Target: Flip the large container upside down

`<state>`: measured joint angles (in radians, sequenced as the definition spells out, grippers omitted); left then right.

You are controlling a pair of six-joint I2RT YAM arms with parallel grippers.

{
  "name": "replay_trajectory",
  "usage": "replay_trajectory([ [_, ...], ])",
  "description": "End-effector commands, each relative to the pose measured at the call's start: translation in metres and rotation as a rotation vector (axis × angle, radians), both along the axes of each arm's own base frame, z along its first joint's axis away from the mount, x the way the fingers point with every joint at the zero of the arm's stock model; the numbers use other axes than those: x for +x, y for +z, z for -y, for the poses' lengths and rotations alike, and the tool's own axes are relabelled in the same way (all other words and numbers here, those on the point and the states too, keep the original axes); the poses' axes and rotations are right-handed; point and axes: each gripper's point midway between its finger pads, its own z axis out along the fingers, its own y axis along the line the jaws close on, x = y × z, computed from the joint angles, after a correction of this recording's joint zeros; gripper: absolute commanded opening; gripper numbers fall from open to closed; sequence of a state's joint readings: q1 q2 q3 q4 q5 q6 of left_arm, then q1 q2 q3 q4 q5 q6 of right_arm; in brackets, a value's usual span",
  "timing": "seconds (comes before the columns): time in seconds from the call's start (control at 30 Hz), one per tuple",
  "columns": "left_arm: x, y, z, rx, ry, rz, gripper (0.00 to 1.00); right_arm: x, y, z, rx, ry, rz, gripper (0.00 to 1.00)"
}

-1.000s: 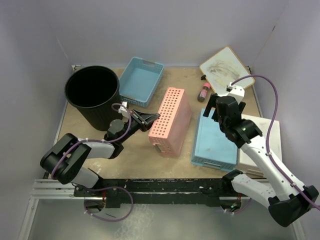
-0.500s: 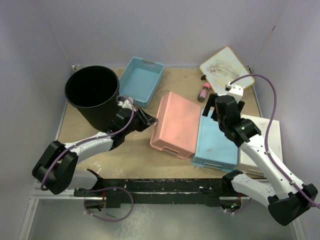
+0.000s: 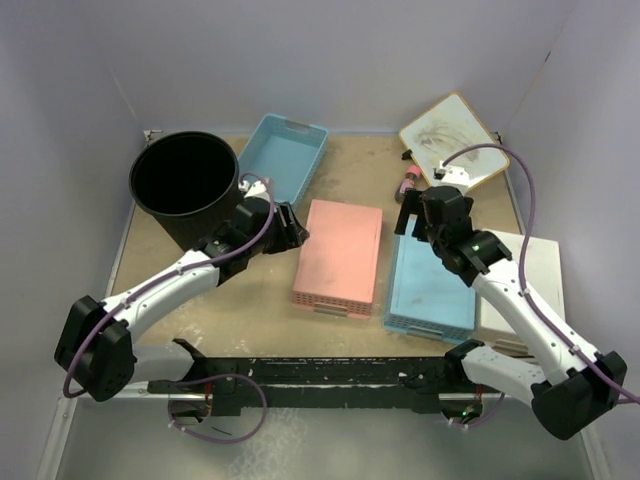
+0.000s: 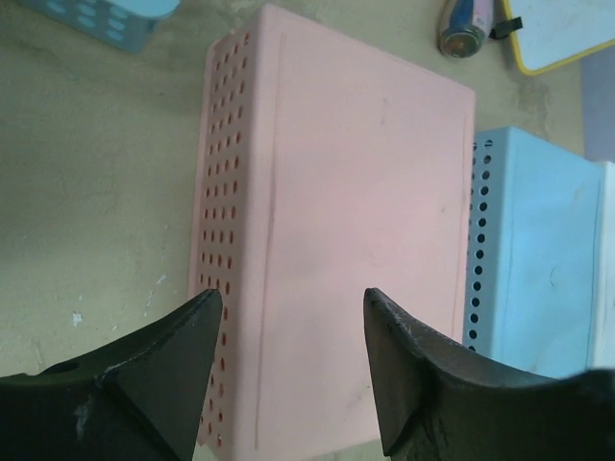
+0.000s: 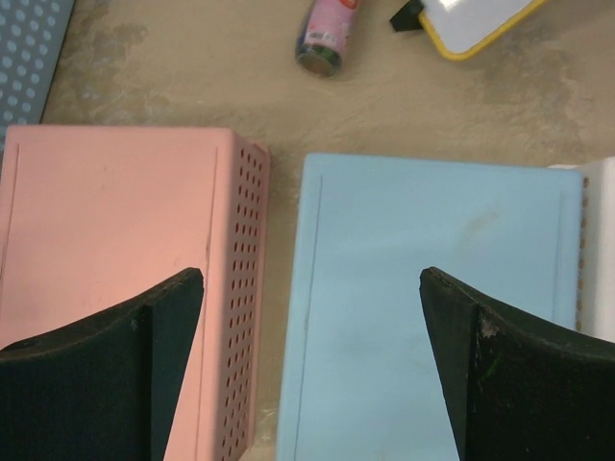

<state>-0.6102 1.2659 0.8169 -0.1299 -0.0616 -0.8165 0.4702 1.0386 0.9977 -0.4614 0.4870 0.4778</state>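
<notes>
The large container (image 3: 185, 190) is a tall black bucket standing upright at the back left, its mouth facing up; it appears only in the top view. My left gripper (image 3: 291, 229) hovers just right of the bucket, open, with nothing between its fingers. In the left wrist view the left gripper (image 4: 291, 296) looks down on an overturned pink basket (image 4: 346, 250). My right gripper (image 3: 417, 207) is open and empty on the far side of the table. In its wrist view the right gripper (image 5: 312, 274) hangs over the gap between the pink basket (image 5: 106, 250) and an overturned light-blue basket (image 5: 432, 307).
The pink basket (image 3: 340, 256) and light-blue basket (image 3: 430, 283) lie bottom-up side by side mid-table. An upright light-blue basket (image 3: 283, 160) stands behind, right next to the bucket. A white basket (image 3: 532, 272), a whiteboard (image 3: 447, 135) and a small pink bottle (image 3: 410, 181) are at the right.
My left gripper opened and let go of the pink basket, which dropped from its side to lie flat, bottom up. The left arm drew back a little; the right arm shifted slightly left.
</notes>
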Motion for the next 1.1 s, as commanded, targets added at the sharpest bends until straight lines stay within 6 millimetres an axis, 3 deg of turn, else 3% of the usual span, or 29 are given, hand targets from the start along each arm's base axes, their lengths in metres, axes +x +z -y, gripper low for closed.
replay_trajectory([
  [0.0,0.002,0.056,0.010,0.095,-0.078,0.131,0.59,0.010,-0.001,-0.038,0.040,0.199,-0.034,0.95],
  [0.07,0.001,0.070,0.005,0.114,-0.054,0.135,0.59,0.010,-0.006,-0.063,0.078,0.319,-0.067,0.95],
  [0.17,-0.003,0.104,-0.011,0.122,-0.012,0.185,0.58,-0.011,-0.010,-0.115,0.139,0.558,-0.088,0.94],
  [0.3,0.001,0.161,-0.053,0.188,0.159,0.285,0.64,-0.061,-0.008,-0.170,0.160,0.814,-0.051,0.94],
  [0.4,0.003,0.188,-0.076,0.199,0.266,0.342,0.70,-0.094,-0.008,-0.199,0.236,0.951,-0.089,0.95],
  [0.57,0.007,0.198,-0.094,0.183,0.385,0.383,0.71,-0.151,-0.037,-0.241,0.207,1.145,-0.215,0.95],
  [0.77,0.009,0.192,-0.098,0.190,0.406,0.388,0.72,-0.206,-0.080,-0.259,0.116,1.315,-0.408,0.96],
  [0.83,0.009,0.187,-0.097,0.197,0.403,0.379,0.72,-0.207,-0.097,-0.257,0.075,1.309,-0.475,0.96],
  [0.93,0.008,0.179,-0.097,0.196,0.402,0.368,0.72,-0.192,-0.123,-0.247,-0.026,1.179,-0.542,0.96],
  [1.07,0.004,0.165,-0.105,0.221,0.424,0.350,0.72,-0.122,-0.136,-0.235,-0.167,0.936,-0.486,0.99],
])
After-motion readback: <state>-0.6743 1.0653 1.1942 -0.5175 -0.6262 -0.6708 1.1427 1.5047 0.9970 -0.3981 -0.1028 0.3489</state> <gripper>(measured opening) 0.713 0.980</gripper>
